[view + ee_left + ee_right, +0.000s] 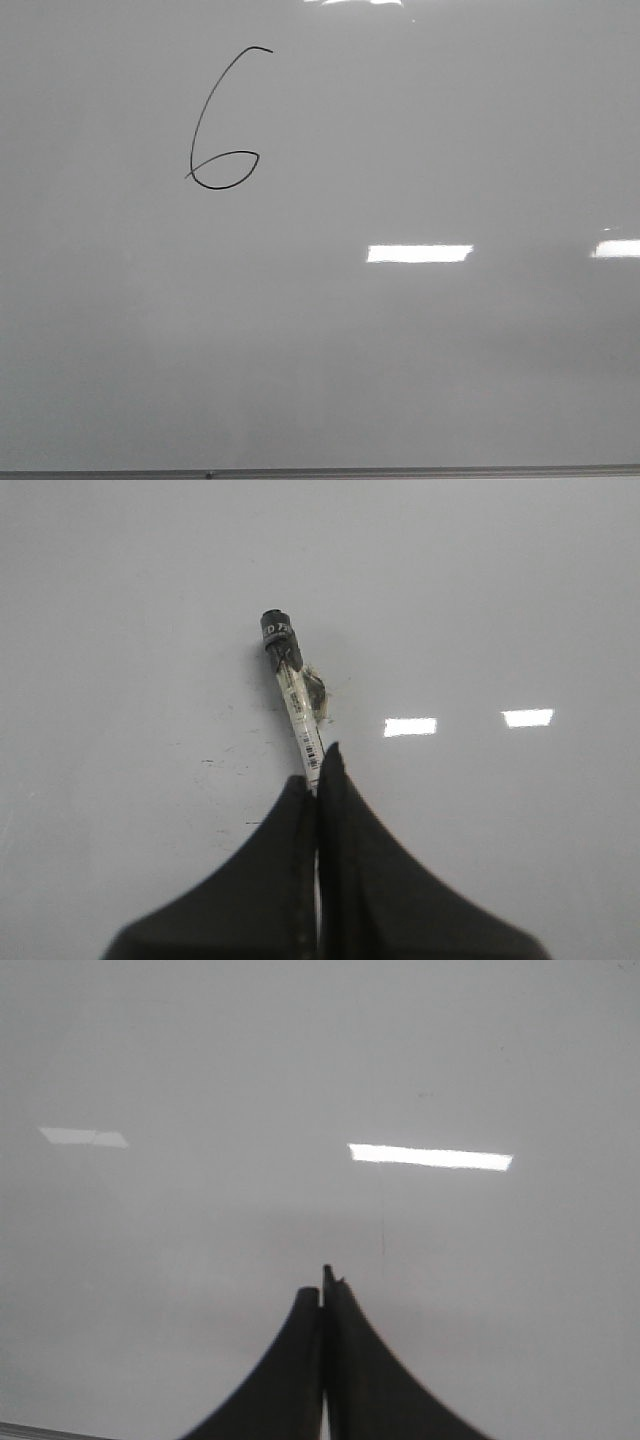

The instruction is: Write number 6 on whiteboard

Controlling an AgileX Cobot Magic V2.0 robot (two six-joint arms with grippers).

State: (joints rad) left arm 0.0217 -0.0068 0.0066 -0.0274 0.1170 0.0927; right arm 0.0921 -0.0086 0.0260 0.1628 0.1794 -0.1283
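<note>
Whiteboard fills my front view. My left gripper is clamped on a marker, its black tip pointing out over the whiteboard. My right gripper is pressed closed, holding nothing I can see. Out on the whiteboard, the number 6 sits well up-left of its bright glare.

A: Front view: looks forward and down over the whiteboard, which fills the frame; dark edge strip at the near side.

B: Both wrist views sit close above the same whiteboard, each looking past its own pincer. Light glares recur in all three.
</note>
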